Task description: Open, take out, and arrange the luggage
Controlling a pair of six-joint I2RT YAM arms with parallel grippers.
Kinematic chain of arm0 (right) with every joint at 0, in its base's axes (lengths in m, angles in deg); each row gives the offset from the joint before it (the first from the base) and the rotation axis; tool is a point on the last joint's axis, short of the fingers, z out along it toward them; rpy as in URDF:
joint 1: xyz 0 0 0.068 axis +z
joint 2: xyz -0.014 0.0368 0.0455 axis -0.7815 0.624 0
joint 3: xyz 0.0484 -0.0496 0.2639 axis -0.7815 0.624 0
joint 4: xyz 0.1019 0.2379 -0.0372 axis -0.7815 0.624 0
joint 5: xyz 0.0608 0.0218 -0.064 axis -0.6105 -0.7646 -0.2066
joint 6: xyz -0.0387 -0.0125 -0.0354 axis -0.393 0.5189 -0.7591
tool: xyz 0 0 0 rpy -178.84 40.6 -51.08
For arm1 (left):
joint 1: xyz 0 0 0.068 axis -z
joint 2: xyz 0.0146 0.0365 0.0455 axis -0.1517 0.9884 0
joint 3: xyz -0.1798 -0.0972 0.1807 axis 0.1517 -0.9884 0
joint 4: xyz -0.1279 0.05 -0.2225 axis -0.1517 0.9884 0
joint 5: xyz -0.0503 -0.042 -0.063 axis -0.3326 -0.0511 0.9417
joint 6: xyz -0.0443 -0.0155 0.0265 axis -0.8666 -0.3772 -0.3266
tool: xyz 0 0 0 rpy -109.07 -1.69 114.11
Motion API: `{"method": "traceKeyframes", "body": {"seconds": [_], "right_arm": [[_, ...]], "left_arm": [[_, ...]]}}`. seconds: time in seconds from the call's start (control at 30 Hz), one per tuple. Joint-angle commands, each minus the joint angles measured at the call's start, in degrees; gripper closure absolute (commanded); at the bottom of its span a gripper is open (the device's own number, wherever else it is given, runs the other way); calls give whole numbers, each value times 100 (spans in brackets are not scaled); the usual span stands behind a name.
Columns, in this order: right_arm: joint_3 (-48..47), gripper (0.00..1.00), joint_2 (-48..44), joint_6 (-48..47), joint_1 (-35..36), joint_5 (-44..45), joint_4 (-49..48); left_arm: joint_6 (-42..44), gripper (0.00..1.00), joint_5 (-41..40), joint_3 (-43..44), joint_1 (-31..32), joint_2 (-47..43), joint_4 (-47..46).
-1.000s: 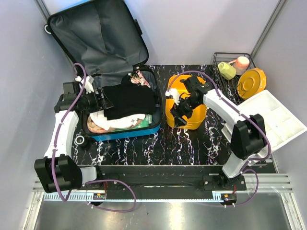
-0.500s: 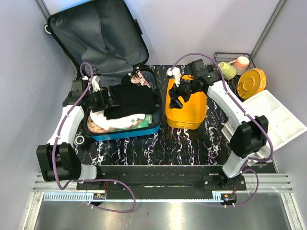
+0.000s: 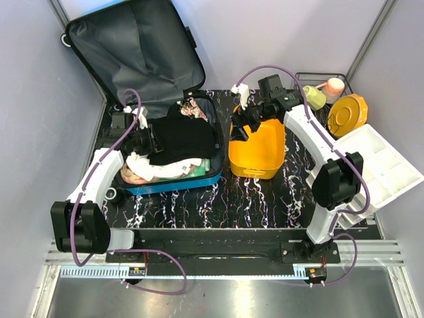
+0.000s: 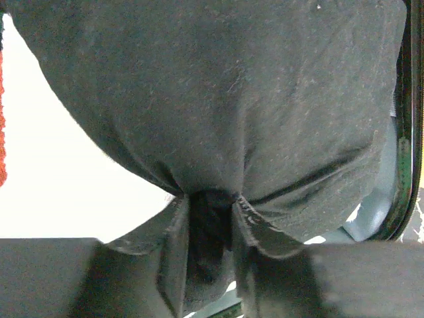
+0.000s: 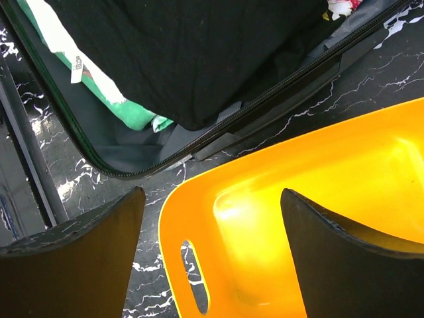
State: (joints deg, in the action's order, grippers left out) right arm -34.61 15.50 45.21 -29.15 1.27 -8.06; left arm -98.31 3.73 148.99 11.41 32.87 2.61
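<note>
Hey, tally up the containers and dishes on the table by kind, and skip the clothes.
Suitcase: 1
Orange basket: 1
Wire rack: 1
White tray: 1
Cups: 2 (green cup, pink cup)
Orange plate: 1
Total: 7

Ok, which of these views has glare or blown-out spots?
Left wrist: the white patch left of the black garment is blown out, and the nearest fabric is blurred. Right wrist: bright glare inside the orange basket. Top external: sharp, but with bright glare on the metal surface at the bottom centre.
</note>
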Motion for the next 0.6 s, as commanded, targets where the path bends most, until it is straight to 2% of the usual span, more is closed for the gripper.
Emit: {"method": "traceKeyframes", "body": {"seconds": [0.0, 0.03, 0.1, 0.27, 0.37, 0.57], "right_arm": [[-427, 8, 148, 329, 8, -171, -215], [-445, 8, 174, 355, 17, -171, -233], [-507, 7, 227, 460, 8, -179, -277], [-691, 7, 359, 873, 8, -381, -522], [-744, 7, 455, 1356, 17, -679, -829], [-893, 7, 868, 2121, 123, -1084, -1190]], "left_arm": [[35, 78, 234, 359, 137, 59, -4], [96, 88, 287, 413, 128, -2, 22], [140, 99, 253, 588, 119, -125, 118], [272, 100, 384, 922, -258, -547, 477], [386, 100, 577, 1090, -926, -583, 881], [808, 100, 524, 940, -1445, -469, 1033]]}}
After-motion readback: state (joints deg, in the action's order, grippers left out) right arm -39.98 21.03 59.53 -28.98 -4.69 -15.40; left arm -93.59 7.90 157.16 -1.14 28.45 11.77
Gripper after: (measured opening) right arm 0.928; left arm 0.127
